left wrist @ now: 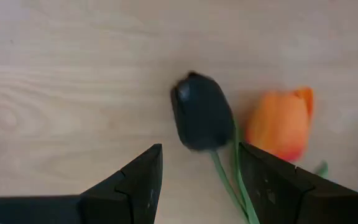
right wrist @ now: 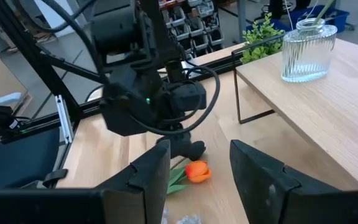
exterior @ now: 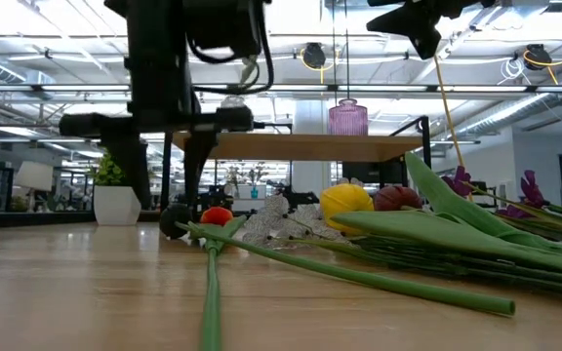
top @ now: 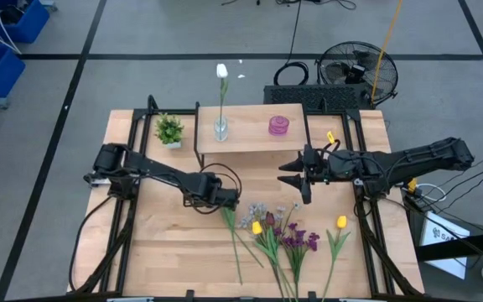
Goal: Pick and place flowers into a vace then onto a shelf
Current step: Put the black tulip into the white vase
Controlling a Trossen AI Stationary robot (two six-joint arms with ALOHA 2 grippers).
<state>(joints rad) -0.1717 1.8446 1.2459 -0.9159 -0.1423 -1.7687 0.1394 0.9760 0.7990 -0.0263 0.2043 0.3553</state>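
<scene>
My left gripper (left wrist: 197, 149) is open and points down over the table (top: 158, 252). Its fingers stand on either side of the stem of a dark bloom (left wrist: 201, 118), with an orange tulip (left wrist: 281, 121) beside it; both lie flat on the wood. My left gripper (top: 227, 201) shows at the head of that stem in the high view. More flowers (top: 283, 235) lie in a loose pile nearer the front edge. The shelf (top: 258, 138) carries a glass vase (top: 221, 128) with a white tulip (top: 221, 71) standing in it. My right gripper (top: 297, 178) hovers open beside the shelf.
A pink ribbed vase (top: 279, 126) also stands on the shelf. A small green plant in a white pot (top: 169, 130) sits left of the shelf. Bare wood lies at the table's near left. A fan (top: 357, 71) and cables are on the floor beyond the table.
</scene>
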